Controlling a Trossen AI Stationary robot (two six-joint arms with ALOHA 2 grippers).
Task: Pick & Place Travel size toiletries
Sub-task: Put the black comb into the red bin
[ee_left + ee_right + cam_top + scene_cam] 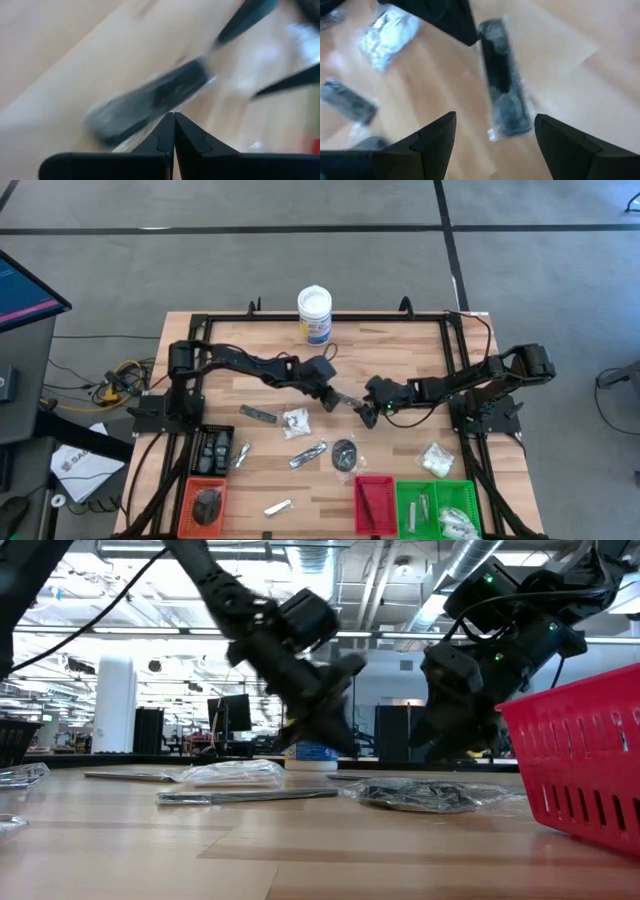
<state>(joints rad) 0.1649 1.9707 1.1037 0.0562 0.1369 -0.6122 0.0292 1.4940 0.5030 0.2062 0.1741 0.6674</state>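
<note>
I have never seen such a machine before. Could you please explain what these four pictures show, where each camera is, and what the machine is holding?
It is a robot with two dark arms at a wooden table. One picture looks straight down from above, one looks level across the tabletop, and two come from small cameras on the arms' wrists.

In mid-table, the left gripper is shut on nothing, near one end of a dark stick in a clear packet lying on the wood. The right gripper is open and faces the packet's other end, its fingers on either side, not touching, as if to grip it.

Small packets lie scattered on the table. An orange tray, a red tray and a green tray stand along the near edge, and a white tub at the far edge.
</note>
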